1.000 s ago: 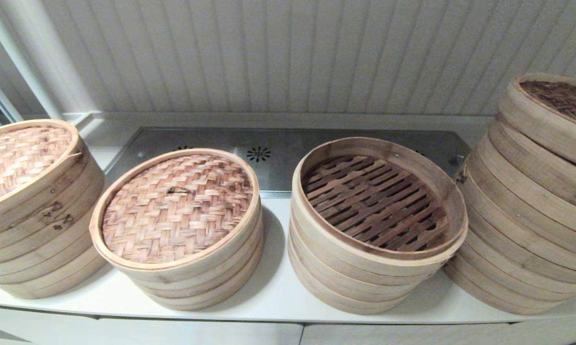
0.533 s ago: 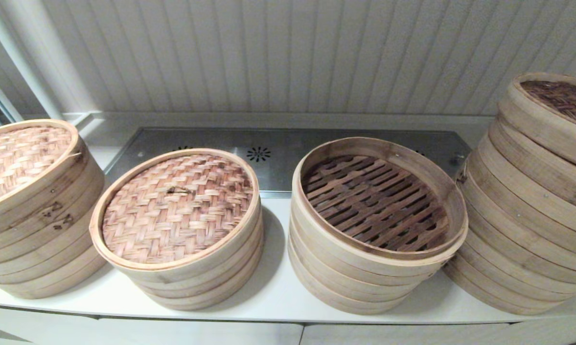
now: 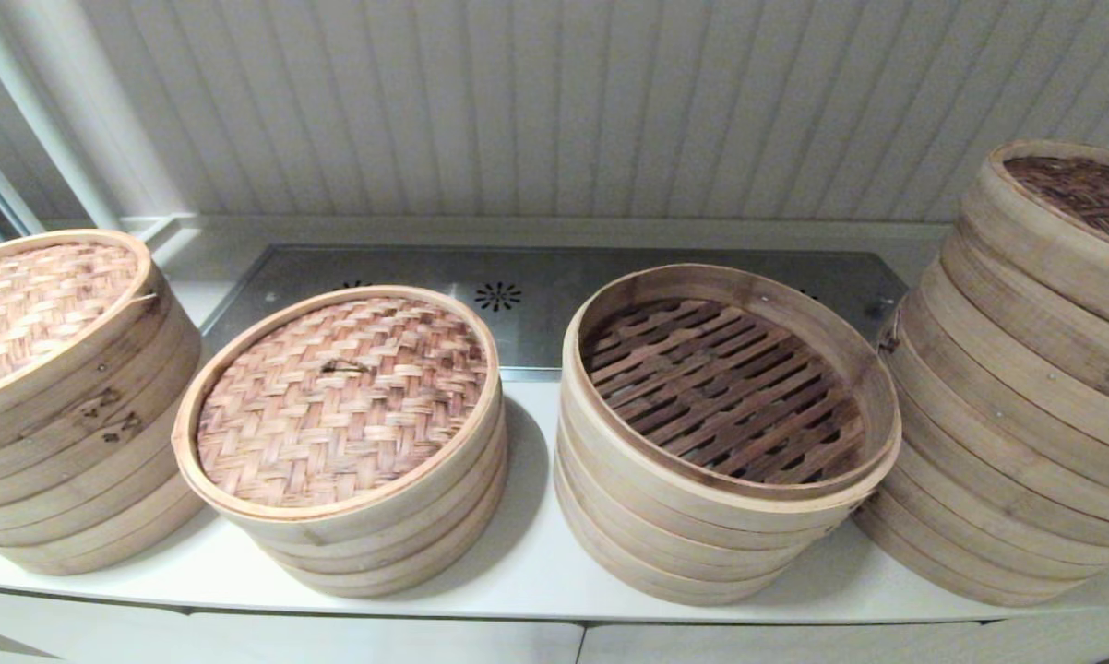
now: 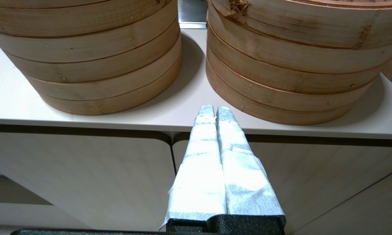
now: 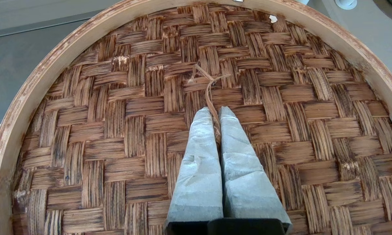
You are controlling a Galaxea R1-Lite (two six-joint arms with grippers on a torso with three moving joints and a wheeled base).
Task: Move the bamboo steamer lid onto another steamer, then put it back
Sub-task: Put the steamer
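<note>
A dark woven bamboo steamer lid (image 5: 280, 98) fills the right wrist view. My right gripper (image 5: 215, 111) is shut on its thin loop handle (image 5: 209, 85), a strand of which runs between the fingers. In the head view this lid (image 3: 1071, 203) sits tilted on top of the tall right-hand steamer stack (image 3: 1007, 443); the gripper itself is out of that view. An uncovered steamer stack (image 3: 730, 516) with a slatted floor stands just left of it. My left gripper (image 4: 211, 109) is shut and empty, low in front of the counter edge.
A lighter-lidded steamer stack (image 3: 342, 397) stands left of centre and another (image 3: 47, 304) at far left. All rest on a white counter (image 3: 527, 553) with a steel vent plate (image 3: 536, 295) behind and a panelled wall at the back. Cabinet doors (image 4: 85, 176) lie below.
</note>
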